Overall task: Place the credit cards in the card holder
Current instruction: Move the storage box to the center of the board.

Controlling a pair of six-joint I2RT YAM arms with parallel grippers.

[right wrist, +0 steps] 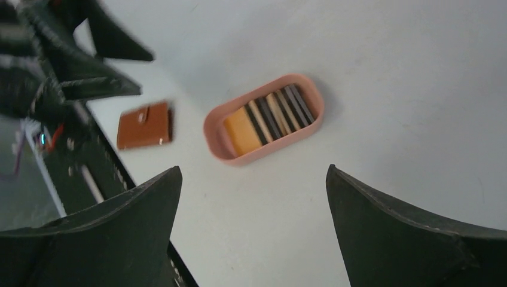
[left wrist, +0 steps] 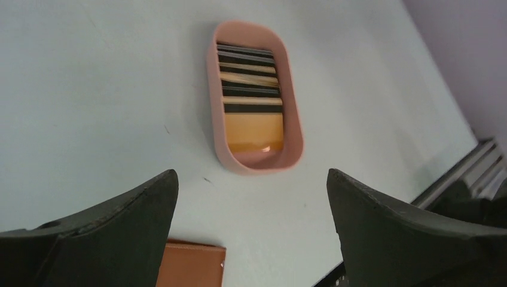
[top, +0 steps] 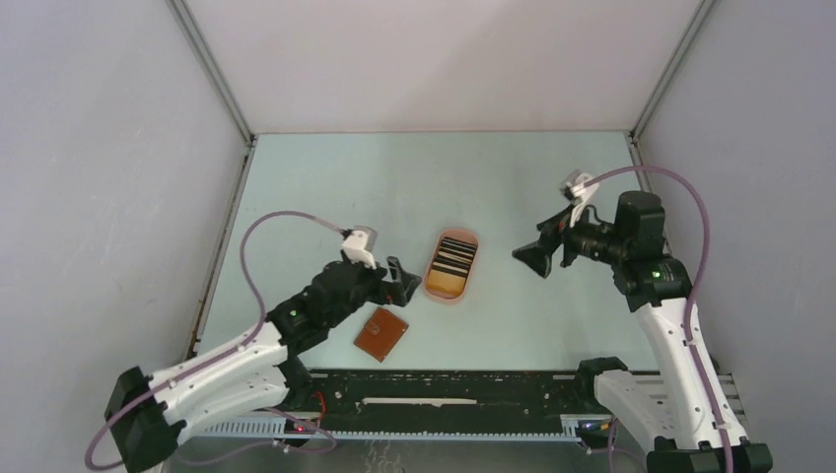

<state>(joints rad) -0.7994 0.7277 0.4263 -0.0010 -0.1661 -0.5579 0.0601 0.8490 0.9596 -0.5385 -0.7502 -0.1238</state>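
Top external view: a pale green table (top: 335, 187) is being shown boxed in by white walls (top: 444, 59) and metal corner posts (top: 212, 74), with a black rail (top: 444, 399) along its near edge. The cards (top: 455, 254) are being shown lying overlapped in a pink tray (top: 430, 271) at mid-table. The holder (top: 382, 334) is being shown closed on the surface, near the tray but apart from it. The left gripper (top: 412, 286) is being held wide open and empty just beside the tray. The right gripper (top: 525, 258), equally spread with nothing in it, is being held well apart on the tray's other side.
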